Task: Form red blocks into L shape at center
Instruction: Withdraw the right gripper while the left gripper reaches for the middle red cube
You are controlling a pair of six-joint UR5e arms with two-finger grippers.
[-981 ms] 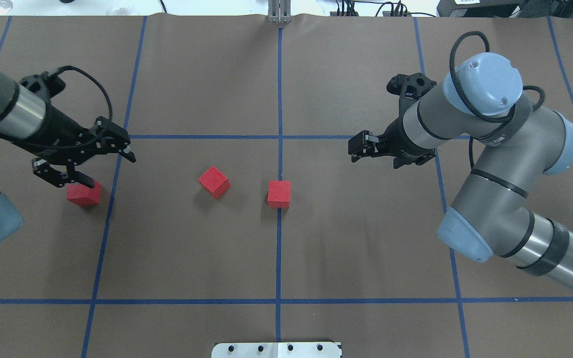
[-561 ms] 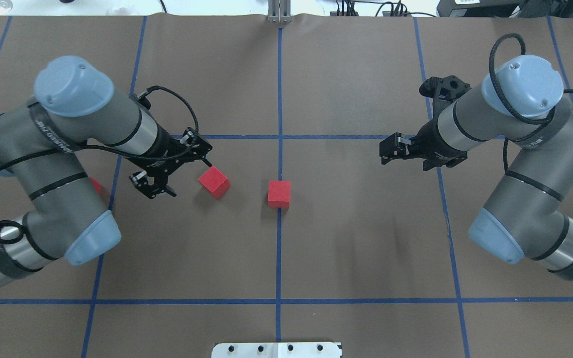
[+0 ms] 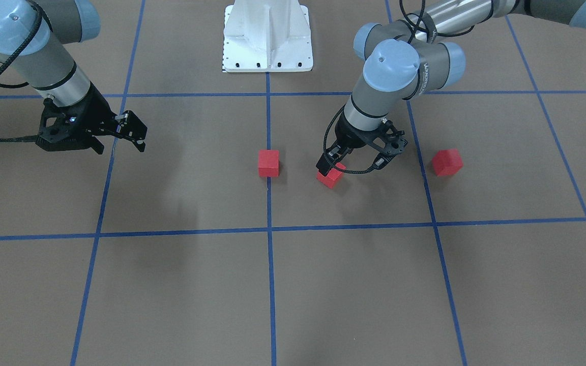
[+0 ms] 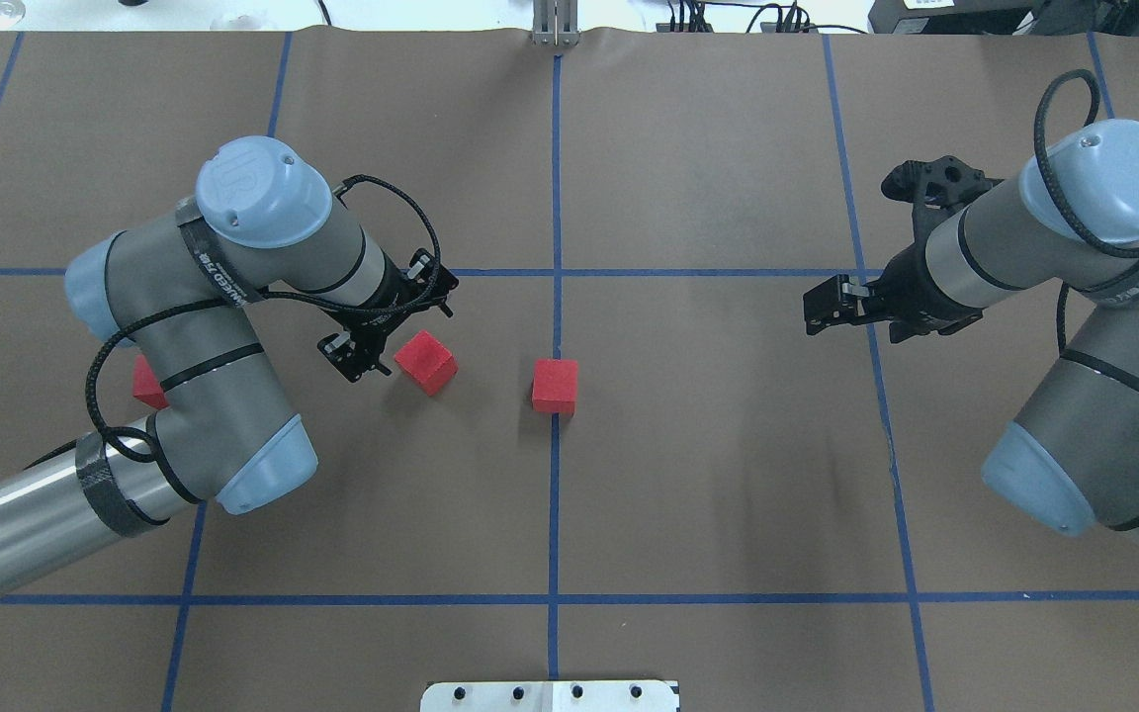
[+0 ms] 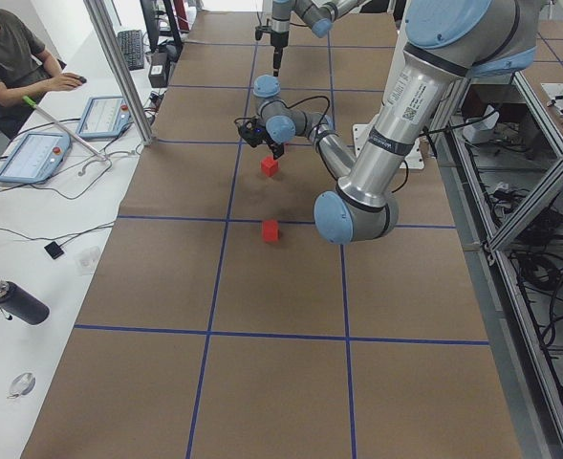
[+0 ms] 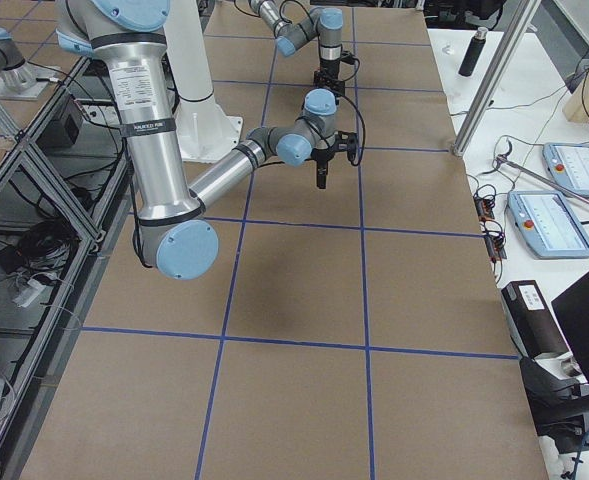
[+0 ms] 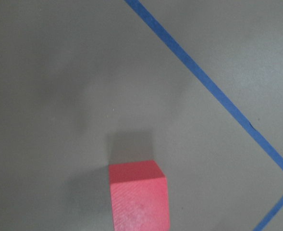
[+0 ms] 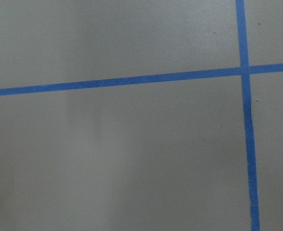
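Three red blocks lie on the brown surface. One red block (image 4: 556, 385) (image 3: 268, 162) sits on the blue centre line (image 4: 556, 198). A second, turned block (image 4: 425, 361) (image 3: 330, 176) lies left of it and shows at the bottom of the left wrist view (image 7: 139, 197). The third block (image 4: 144, 383) (image 3: 446, 162) lies farther left, partly hidden by my left arm. My left gripper (image 4: 414, 342) (image 3: 349, 168) is open, low over the turned block and holding nothing. My right gripper (image 4: 813, 311) (image 3: 138, 137) is open and empty, far right of the blocks.
The white robot base plate (image 3: 267, 35) (image 4: 550, 695) stands at the near edge. A metal post (image 4: 556, 25) stands at the far edge. An operator (image 5: 13, 57) sits at a side bench with tablets. The right wrist view shows only floor and tape.
My left arm has swung right, from the far-left block to over the turned block, gripper still open. My right arm has drawn back to the right. The blocks have not moved.
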